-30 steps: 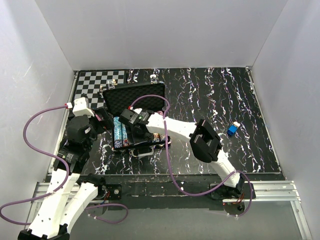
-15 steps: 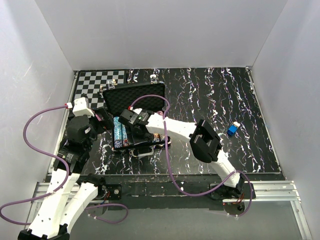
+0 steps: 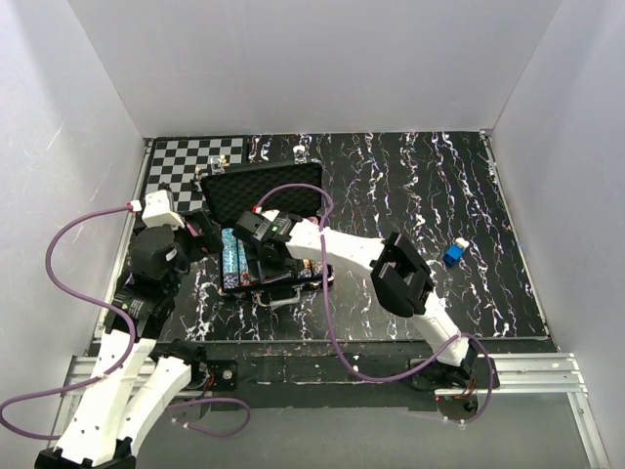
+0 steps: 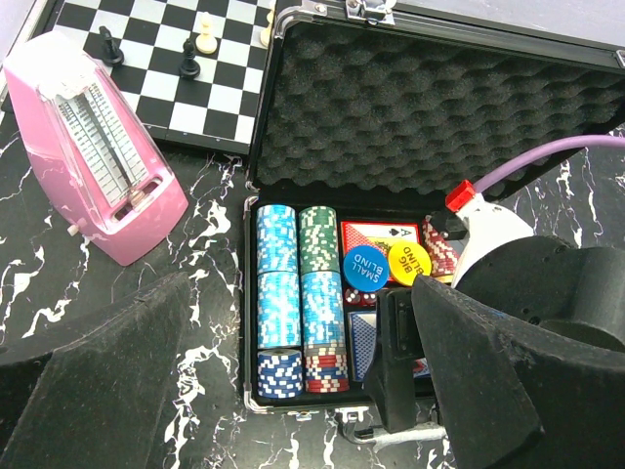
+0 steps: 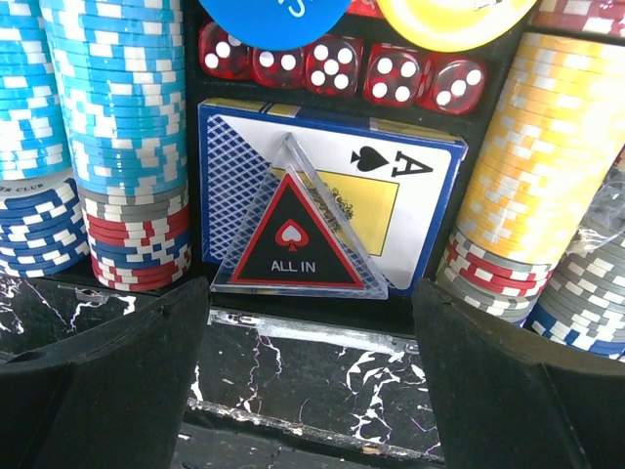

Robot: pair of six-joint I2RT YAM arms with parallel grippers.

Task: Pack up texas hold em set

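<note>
Right wrist: "ALL IN" triangle (image 5: 293,244) on blue deck (image 5: 422,195)

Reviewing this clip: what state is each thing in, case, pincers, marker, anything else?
Case, open, lid raised.
Latches, undone.
Left pincer, open, empty.
Right pincer, open, empty.
ALL IN marker, flat on the blue deck.
Chips, stacked in their rows.
Chess pieces, upright on the board.
</note>
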